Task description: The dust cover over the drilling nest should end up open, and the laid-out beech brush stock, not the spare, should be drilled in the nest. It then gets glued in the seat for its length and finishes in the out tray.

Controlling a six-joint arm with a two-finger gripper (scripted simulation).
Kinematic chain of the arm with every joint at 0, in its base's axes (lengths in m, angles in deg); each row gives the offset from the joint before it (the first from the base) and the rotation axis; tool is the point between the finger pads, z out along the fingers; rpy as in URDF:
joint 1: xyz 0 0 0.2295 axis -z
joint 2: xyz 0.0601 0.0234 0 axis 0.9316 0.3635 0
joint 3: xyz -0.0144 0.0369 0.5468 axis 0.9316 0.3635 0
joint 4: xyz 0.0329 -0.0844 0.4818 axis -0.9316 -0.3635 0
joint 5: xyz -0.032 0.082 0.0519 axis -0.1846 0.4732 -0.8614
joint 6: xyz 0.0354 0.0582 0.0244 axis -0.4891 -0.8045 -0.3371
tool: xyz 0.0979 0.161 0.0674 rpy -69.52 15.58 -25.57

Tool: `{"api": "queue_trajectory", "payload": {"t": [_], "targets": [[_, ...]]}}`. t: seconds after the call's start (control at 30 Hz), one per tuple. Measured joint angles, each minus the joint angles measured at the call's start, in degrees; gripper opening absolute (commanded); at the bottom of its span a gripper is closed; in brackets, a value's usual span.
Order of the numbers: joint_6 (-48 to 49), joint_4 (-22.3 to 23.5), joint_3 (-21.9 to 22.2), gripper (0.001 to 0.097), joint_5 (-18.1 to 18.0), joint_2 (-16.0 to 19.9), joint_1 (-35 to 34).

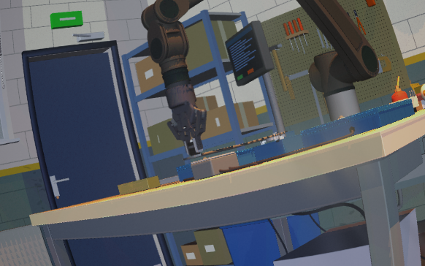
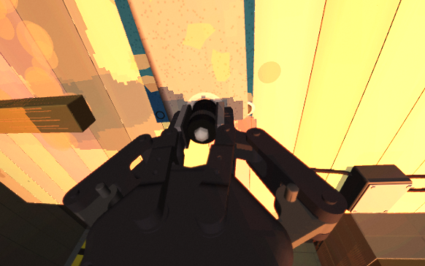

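My gripper [image 1: 193, 147] [image 2: 203, 122] hangs over the left part of the bench, just above a grey-tan box [image 1: 214, 165] at the end of the blue fixture. A dark round knob [image 2: 203, 117] with a pale tip is held between its fingers; this looks like the handle of the dust cover, whose speckled panel [image 2: 197, 47] stretches away beneath. A beech-coloured block [image 1: 138, 185] [image 2: 45, 113] lies flat on the bench to the left, apart from the gripper. The nest itself is hidden.
The front edge of the bench [image 1: 219, 204] runs close below. A blue fixture [image 1: 328, 131] spans the benchtop toward the arm's base [image 1: 341, 98]. A small box with cables [image 2: 379, 188] sits on the right in the wrist camera.
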Motion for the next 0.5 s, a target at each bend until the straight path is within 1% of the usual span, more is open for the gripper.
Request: {"api": "queue_trajectory", "payload": {"t": [0.5], "targets": [[-1.07, -0.29, -0.82, 0.0080, 0.14, 0.47, -1.12]]}}
